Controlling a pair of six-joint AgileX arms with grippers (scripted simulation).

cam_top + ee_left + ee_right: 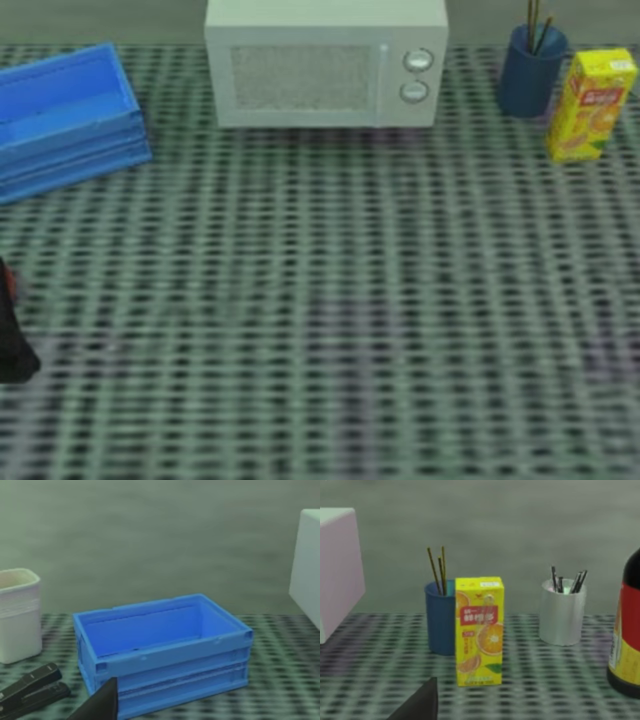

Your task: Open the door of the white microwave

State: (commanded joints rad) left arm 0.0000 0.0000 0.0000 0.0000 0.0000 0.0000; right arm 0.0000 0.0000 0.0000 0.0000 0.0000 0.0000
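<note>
With the door (303,77) of the white microwave (325,60) seen closed and well ahead of the left gripper (12,345), whose opening cannot be told, the approach is judged not yet begun; a reach to the door's edge is called for.

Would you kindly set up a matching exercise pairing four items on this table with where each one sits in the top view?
Items:
1. white microwave
2. blue crate
3. orange juice carton
4. dark blue cup

Places:
A. far right edge
B. back centre, door shut
C. back left
D. between microwave and carton, holding sticks

Pairs: 1-B, 2-C, 3-A, 4-D
</note>
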